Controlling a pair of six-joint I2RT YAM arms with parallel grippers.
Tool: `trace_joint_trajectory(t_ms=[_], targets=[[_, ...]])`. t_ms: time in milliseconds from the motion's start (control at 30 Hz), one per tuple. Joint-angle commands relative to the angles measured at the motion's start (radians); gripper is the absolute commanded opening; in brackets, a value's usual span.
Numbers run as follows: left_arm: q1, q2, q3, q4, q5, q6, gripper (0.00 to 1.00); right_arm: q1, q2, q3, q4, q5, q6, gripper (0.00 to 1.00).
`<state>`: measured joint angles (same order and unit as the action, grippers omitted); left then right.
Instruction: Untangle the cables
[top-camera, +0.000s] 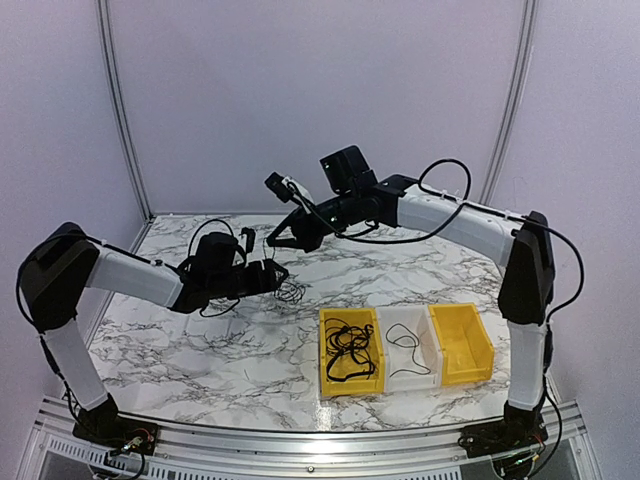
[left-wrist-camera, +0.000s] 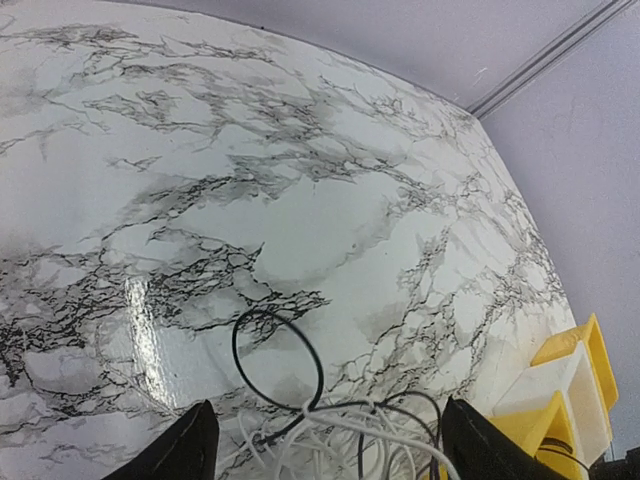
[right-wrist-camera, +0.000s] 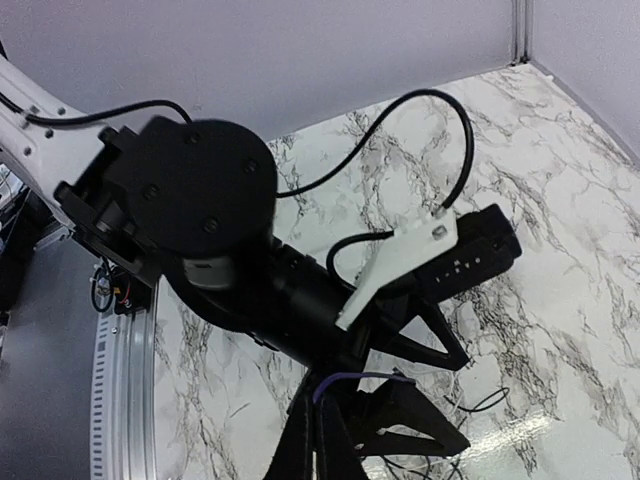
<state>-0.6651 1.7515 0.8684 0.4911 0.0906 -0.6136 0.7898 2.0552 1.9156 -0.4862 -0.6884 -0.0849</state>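
A small tangle of thin white and black cables (top-camera: 290, 292) lies on the marble table (top-camera: 200, 345). My left gripper (top-camera: 272, 277) is low beside it and open. In the left wrist view the tangle (left-wrist-camera: 330, 440) sits between my open fingers (left-wrist-camera: 190, 445), with a black loop (left-wrist-camera: 245, 375) sticking out. My right gripper (top-camera: 274, 241) hovers just above and behind the left one. In the right wrist view it (right-wrist-camera: 325, 440) is shut on a thin purple cable (right-wrist-camera: 365, 377) that runs towards the left gripper (right-wrist-camera: 455, 395).
Three bins stand at the front right. A yellow bin (top-camera: 327, 350) holds several black cables, a white bin (top-camera: 408, 325) holds one cable, and another yellow bin (top-camera: 465, 345) stands beside it. The left arm's wrist (right-wrist-camera: 200, 195) fills much of the right wrist view.
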Motion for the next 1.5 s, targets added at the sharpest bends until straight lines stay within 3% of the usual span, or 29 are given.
trace_joint_trajectory(t_ms=[0,367,867,967,1133,1367,1467], targets=[[-0.004,0.072,-0.003,0.039,-0.066,-0.007,0.79,-0.033,-0.127,0.105,0.121,-0.070,0.126,0.00],[-0.001,0.170,-0.082,0.032,-0.103,-0.007,0.77,-0.083,-0.234,0.393,0.113,-0.086,0.154,0.00],[-0.001,0.131,-0.153,0.026,-0.109,-0.025,0.76,-0.280,-0.374,0.464,0.182,-0.007,0.143,0.00],[-0.001,0.122,-0.151,0.016,-0.098,-0.002,0.71,-0.322,-0.378,0.494,0.192,0.019,0.119,0.00],[-0.001,0.056,-0.188,-0.007,-0.115,0.057,0.57,-0.393,-0.384,0.495,0.217,0.032,0.139,0.00],[-0.001,-0.150,-0.273,-0.111,-0.239,0.094,0.50,-0.400,-0.435,0.313,0.239,0.014,0.124,0.00],[0.001,-0.228,-0.319,-0.187,-0.310,0.122,0.48,-0.410,-0.415,0.353,0.248,0.081,0.091,0.00]])
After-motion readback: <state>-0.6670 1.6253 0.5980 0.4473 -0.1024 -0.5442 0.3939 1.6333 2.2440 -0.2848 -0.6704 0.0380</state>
